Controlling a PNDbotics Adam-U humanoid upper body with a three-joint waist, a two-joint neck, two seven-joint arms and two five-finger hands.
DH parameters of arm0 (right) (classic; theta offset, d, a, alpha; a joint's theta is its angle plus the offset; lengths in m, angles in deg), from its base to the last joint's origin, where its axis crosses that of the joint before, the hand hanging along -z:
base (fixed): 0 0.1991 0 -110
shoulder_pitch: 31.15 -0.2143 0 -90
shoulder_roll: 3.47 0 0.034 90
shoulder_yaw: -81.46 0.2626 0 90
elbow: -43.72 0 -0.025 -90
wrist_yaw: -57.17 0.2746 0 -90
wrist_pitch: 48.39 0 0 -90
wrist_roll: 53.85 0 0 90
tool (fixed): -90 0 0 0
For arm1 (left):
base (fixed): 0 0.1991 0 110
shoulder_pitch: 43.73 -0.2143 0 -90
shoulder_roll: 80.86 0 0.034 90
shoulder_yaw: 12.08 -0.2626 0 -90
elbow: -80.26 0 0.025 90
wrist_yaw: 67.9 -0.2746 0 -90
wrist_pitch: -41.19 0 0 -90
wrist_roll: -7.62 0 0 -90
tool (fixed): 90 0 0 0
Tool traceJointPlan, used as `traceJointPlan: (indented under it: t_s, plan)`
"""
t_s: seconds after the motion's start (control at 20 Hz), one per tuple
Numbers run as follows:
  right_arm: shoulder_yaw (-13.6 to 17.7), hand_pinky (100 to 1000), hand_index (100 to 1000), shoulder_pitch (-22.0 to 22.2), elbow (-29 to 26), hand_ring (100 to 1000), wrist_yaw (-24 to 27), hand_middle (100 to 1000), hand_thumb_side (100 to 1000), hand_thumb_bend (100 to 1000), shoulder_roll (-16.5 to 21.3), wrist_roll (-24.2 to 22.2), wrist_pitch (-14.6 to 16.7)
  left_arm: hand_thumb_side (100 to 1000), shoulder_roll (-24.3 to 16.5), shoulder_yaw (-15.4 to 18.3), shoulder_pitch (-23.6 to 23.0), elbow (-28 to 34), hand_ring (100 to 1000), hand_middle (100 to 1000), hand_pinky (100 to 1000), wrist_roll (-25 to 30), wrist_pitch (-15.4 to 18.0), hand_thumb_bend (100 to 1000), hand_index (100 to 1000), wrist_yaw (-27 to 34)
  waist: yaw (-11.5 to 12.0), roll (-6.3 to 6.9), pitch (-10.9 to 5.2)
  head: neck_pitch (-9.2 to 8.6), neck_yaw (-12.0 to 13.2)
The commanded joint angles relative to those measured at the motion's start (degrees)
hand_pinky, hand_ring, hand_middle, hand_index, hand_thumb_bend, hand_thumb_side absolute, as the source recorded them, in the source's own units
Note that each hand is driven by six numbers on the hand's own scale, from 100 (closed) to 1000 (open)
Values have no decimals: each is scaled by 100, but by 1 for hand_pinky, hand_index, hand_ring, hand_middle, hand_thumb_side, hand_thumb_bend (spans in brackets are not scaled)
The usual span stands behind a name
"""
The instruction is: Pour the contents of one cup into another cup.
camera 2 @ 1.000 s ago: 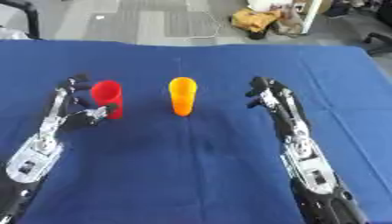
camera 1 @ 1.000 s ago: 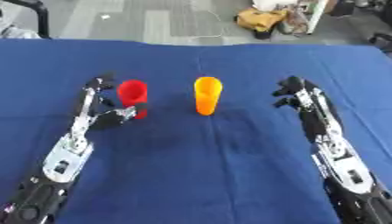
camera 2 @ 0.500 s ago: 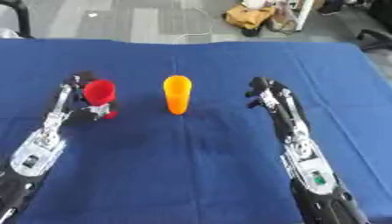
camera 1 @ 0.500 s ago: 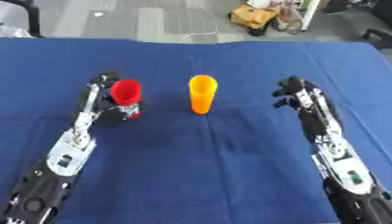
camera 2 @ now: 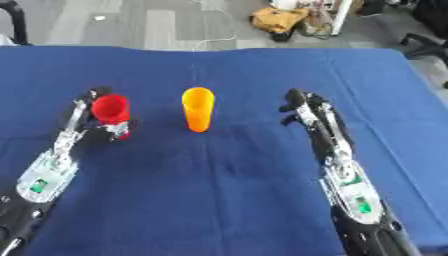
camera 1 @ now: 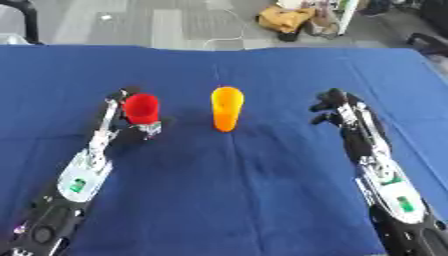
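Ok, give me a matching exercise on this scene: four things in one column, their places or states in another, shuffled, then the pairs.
1. red cup
2. orange cup
3. left hand
4. right hand

A. holds nothing, apart from both cups
B. stands free in the middle of the blue table
C. curled round a cup
D. held at the left

Pairs: 1-D, 2-B, 3-C, 4-A

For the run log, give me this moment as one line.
left hand: fingers around red cup | orange cup: upright, untouched | right hand: holds nothing, apart from cups | pour: not begun
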Motion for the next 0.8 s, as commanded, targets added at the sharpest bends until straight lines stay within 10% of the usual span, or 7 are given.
traceJointPlan:
  t_s: [0.05, 0.8]
  plan:
    - [13, 486, 636, -80, -98, 617, 36, 465, 717, 597, 48, -25, 7, 418, -32, -13, 128, 51, 712, 689, 427, 39, -6, 825, 841, -51, -18, 14, -78, -50, -2]
    - [17, 487, 637, -80, -94, 617, 41, 465, 718, 593, 42, -34, 5, 378, 20, -70, 117, 14, 617, 600, 313, 257, -37, 716, 824, -191, -41, 30, -85, -35, -7]
